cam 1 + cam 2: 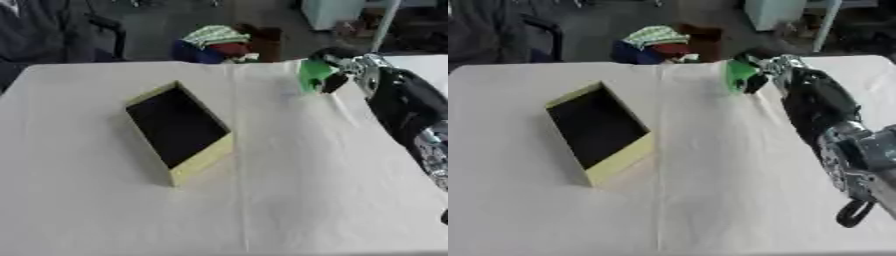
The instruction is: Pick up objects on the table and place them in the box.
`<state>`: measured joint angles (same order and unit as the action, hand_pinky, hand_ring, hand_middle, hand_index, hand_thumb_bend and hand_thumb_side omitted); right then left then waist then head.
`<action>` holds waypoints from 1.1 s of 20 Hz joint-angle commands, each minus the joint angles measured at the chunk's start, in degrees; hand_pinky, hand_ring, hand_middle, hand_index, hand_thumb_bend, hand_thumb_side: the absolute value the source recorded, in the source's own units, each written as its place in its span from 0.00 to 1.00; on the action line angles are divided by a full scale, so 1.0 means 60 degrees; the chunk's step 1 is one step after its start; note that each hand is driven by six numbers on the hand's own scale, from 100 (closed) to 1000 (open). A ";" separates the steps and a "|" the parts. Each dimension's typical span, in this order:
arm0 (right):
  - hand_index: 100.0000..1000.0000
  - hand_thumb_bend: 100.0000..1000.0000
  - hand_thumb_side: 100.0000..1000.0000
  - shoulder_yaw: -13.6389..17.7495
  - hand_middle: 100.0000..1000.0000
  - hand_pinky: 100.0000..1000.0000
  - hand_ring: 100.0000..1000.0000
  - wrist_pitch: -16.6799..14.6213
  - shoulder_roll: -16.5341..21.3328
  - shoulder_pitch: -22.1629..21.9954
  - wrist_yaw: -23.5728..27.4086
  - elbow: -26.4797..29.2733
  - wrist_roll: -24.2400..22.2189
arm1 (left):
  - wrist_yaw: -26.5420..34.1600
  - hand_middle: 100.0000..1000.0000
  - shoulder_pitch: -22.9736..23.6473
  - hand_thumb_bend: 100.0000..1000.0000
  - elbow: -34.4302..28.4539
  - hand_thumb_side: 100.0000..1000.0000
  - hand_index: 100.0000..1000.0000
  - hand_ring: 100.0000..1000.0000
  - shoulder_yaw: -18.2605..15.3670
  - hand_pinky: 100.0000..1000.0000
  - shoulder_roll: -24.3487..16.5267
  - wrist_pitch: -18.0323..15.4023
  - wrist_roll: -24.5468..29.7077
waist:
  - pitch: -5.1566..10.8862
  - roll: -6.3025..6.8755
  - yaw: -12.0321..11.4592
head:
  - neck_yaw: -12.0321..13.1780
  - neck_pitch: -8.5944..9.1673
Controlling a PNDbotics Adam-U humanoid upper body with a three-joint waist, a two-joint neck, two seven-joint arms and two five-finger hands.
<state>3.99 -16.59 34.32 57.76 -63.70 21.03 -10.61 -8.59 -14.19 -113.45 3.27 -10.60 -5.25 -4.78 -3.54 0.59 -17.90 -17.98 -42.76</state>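
Your right hand [331, 75] is out at the far right of the table [306, 190], fingers curled round a small green object [311, 74] that's just above the white cloth. The yellow box [179, 131] with the dark inside sits open, well apart to the left and nearer you, nothing visible in it.

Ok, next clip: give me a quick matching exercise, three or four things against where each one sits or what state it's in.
Things:
1. box
2. green object
3. right hand
4. white tablecloth

Places or states:
A. spread across the whole table
B. reaching to the far right part of the table, fingers around something
C. lying open and empty, left of centre
D. held in a hand near the far edge

Pairs: 1-C, 2-D, 3-B, 4-A
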 commanded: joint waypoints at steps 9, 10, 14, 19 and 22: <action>0.74 0.00 0.00 -0.0808 0.53 0.94 0.99 -0.1333 -0.0995 0.0728 0.0269 0.2189 -0.0385 | 0.0012 0.70 -0.0091 0.45 -0.0190 0.57 0.80 0.62 0.0004 0.61 -0.0153 -0.0015 0.0059 | 0.0205 0.0015 -0.0027 | -0.0053 -0.0012; 0.73 0.00 0.00 -0.0954 0.53 0.94 0.99 -0.1463 -0.1129 0.0733 0.0395 0.2390 -0.0510 | 0.0014 0.70 -0.0095 0.45 -0.0190 0.57 0.80 0.62 0.0006 0.61 -0.0150 -0.0018 0.0064 | 0.0206 0.0017 -0.0029 | -0.0062 -0.0009; 0.73 0.00 0.00 -0.1540 0.52 0.94 1.00 -0.1979 -0.1671 0.0699 0.0909 0.3178 -0.1022 | 0.0023 0.70 -0.0106 0.45 -0.0190 0.57 0.80 0.62 0.0009 0.61 -0.0135 -0.0024 0.0072 | 0.0203 0.0026 -0.0062 | -0.0089 -0.0005; 0.73 0.00 0.00 -0.2233 0.52 0.93 1.00 -0.2615 -0.2191 0.0605 0.1545 0.4012 -0.1658 | 0.0036 0.70 -0.0126 0.45 -0.0190 0.57 0.80 0.62 0.0022 0.61 -0.0122 -0.0033 0.0087 | 0.0198 0.0023 -0.0062 | -0.0132 -0.0010; 0.73 0.00 0.00 -0.2587 0.52 0.93 1.00 -0.3003 -0.2443 0.0518 0.1933 0.4314 -0.2046 | 0.0038 0.70 -0.0130 0.45 -0.0190 0.57 0.80 0.62 0.0026 0.61 -0.0114 -0.0034 0.0091 | 0.0201 0.0023 -0.0058 | -0.0147 -0.0019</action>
<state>-10.91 -33.66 19.40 59.74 -53.41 44.93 -22.09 -8.56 -14.19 -113.45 3.31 -10.55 -5.37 -4.42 -3.13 0.60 -18.22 -18.74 -42.81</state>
